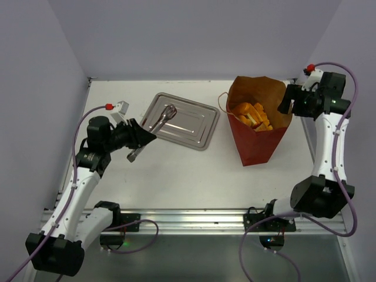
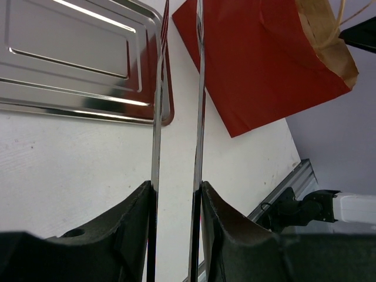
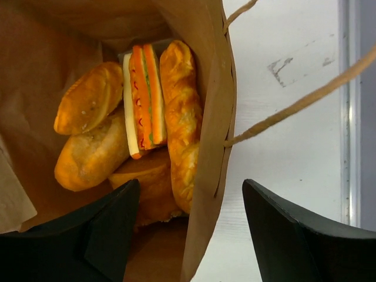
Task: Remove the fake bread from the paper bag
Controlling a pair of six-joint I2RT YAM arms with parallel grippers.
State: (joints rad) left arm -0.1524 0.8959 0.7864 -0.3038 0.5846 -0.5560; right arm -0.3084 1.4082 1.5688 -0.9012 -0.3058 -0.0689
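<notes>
The dark-red paper bag [image 1: 258, 144] stands at the right of the table, mouth open upward. Inside it lies the fake bread [image 1: 252, 116]: a braided loaf [image 3: 176, 106], a striped sandwich slice [image 3: 144, 100] and brown rolls [image 3: 91, 155]. My right gripper [image 1: 291, 103] hovers at the bag's right rim, open. One finger is over the bag's inside, the other outside, with the bag wall [image 3: 208, 88] between them, untouched. My left gripper [image 1: 141, 138] is shut on metal tongs [image 1: 161, 120], whose two arms [image 2: 157, 117] reach toward the tray.
A flat steel tray [image 1: 197, 126] lies left of the bag, with the tongs' tips over it. A twine handle [image 3: 294, 106] loops off the bag's rim. Purple walls enclose the table. An aluminium rail [image 1: 194, 220] runs along the near edge.
</notes>
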